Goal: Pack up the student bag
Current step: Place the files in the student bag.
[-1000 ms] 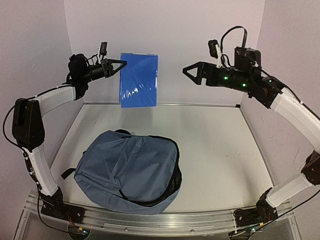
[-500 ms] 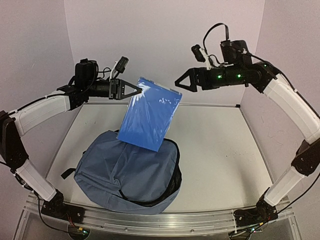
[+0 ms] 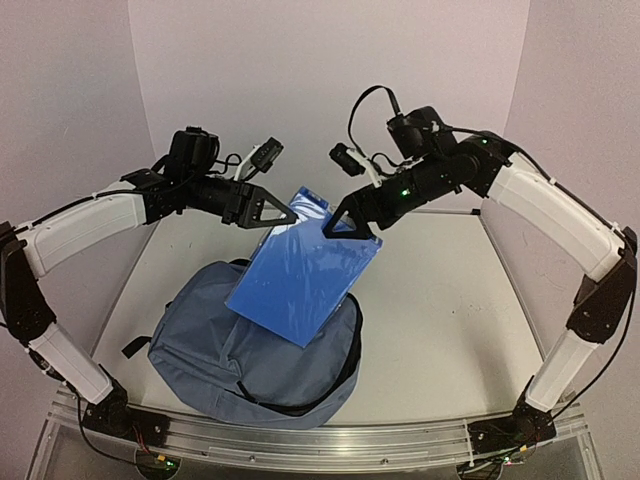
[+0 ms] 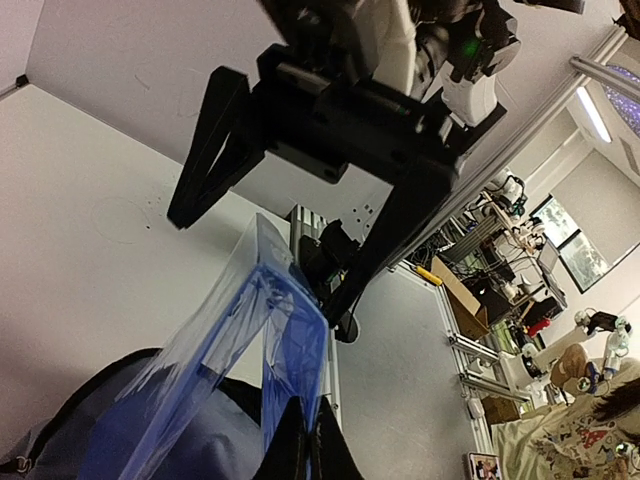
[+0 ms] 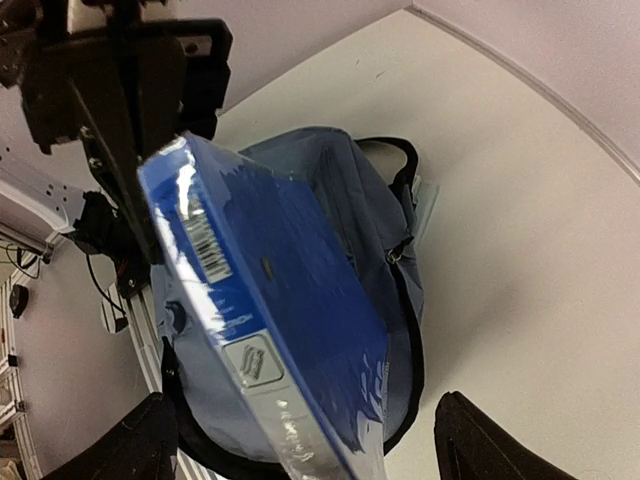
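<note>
The student bag lies flat on the table, slate-blue, its black zipper opening along the right side. My left gripper is shut on the top corner of a blue plastic-wrapped book and holds it tilted above the bag. In the left wrist view the gripper pinches the book's wrapped edge. My right gripper is open and straddles the book's upper right edge. In the right wrist view the book sits between my right gripper's spread fingers, with the bag below.
The white table has raised rails at the back and right side. White walls stand close behind and beside both arms. The bag's black straps stick out at its left.
The left arm swung the book from upright at the back wall down and forward, tilted over the bag. The right gripper moved left and down to the book's upper edge.
</note>
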You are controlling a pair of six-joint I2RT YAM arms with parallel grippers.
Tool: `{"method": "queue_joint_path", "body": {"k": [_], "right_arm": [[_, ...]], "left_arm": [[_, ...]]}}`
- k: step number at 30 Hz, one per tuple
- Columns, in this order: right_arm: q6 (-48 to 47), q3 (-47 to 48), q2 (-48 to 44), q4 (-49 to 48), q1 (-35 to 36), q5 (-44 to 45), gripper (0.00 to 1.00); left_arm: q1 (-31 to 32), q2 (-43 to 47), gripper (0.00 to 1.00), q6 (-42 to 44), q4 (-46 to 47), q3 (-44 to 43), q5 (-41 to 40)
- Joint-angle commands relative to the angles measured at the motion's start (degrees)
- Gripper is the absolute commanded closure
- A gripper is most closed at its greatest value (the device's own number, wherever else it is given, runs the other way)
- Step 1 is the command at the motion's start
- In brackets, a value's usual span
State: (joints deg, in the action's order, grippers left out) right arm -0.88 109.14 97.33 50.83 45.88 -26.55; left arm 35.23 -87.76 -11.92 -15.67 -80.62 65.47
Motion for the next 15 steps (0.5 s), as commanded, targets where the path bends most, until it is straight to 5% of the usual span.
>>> {"method": "queue_joint_path", "body": {"k": [1,11,13,15], "right_arm": [[-3.2,1.6,1.6,1.8,0.5,-2.7,0.21],[-1.2,-2.0,-1.3,-6.3,1.3,-8.5,0.99],[2.1,-4.2,-4.2,-10.5,1.3,-4.9,1.00],[6.1,-6.7,-7.3,-15.3,1.2,-0.8,1.00]], "left_arm": [[0.5,-0.7,1.00,2.3,-2.2,-3.5,2.8],[0.6,1.3,0.98,1.2,-0.9,-2.4,-3.3],[0.5,2.6,0.88,1.1,-0.9,-1.5,-8.1],[0.6,3.9,0.65,1.1,-0.9,-0.4,-12.9]]}}
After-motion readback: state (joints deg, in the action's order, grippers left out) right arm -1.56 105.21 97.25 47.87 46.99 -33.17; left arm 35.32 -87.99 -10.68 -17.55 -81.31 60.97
